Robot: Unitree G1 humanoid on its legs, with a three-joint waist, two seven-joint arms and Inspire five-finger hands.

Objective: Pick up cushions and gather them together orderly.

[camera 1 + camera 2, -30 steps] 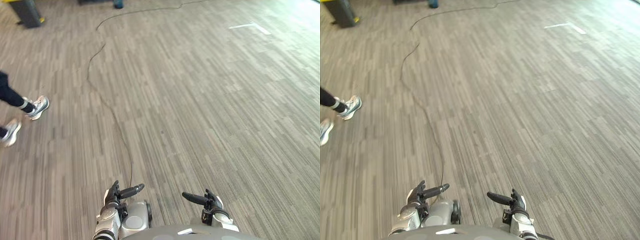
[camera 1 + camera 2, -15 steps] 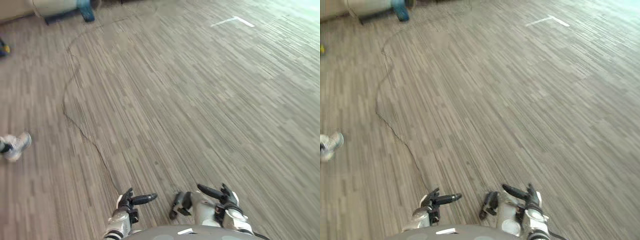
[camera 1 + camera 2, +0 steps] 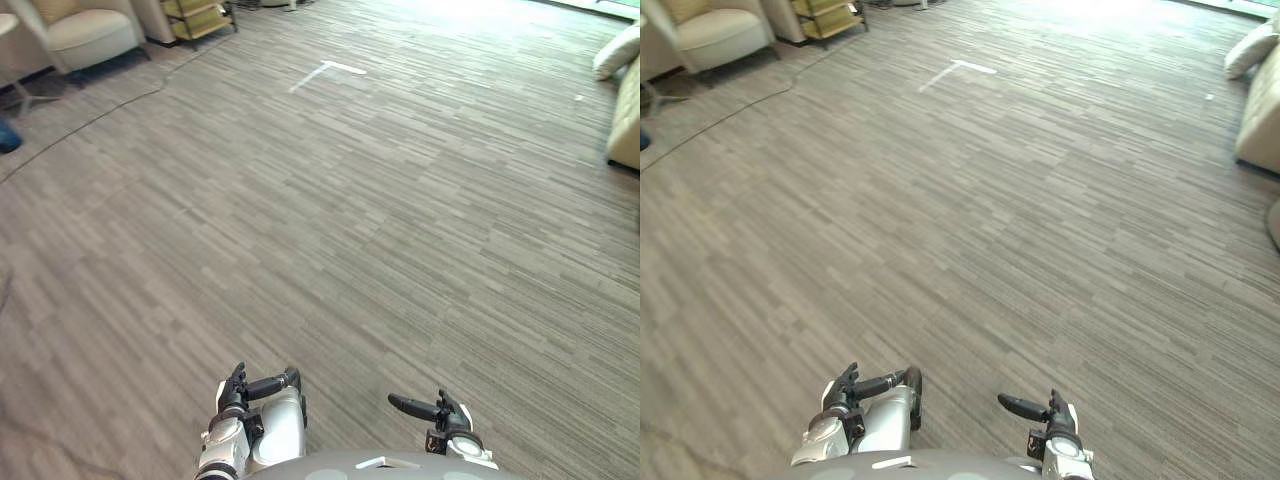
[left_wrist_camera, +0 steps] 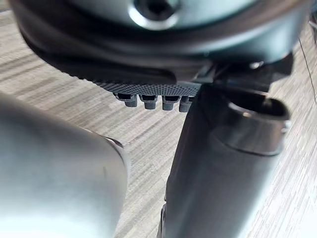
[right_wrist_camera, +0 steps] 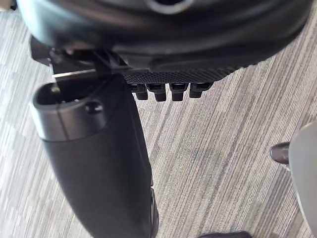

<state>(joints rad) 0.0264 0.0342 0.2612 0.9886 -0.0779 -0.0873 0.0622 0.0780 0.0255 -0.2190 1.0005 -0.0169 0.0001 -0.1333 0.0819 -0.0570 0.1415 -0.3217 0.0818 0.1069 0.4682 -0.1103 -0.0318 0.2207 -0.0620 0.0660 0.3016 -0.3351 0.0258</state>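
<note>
Cream plump cushion (image 3: 619, 51) sits far right beside a beige sofa (image 3: 627, 130), well apart from the dark left hand (image 3: 262, 386) and right hand (image 3: 415, 407), both empty with fingers relaxed above the grey plank floor (image 3: 350, 220).

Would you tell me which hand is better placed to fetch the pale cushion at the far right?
Probably the right hand: the cushion lies far off on the robot's right side. The left hand is equally empty, but sits on the opposite side.

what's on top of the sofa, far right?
Nothing in view: a pale cushion seems to rest on the floor against the end of the beige sofa; the view's edge cuts both off, hiding anything further along.
</note>
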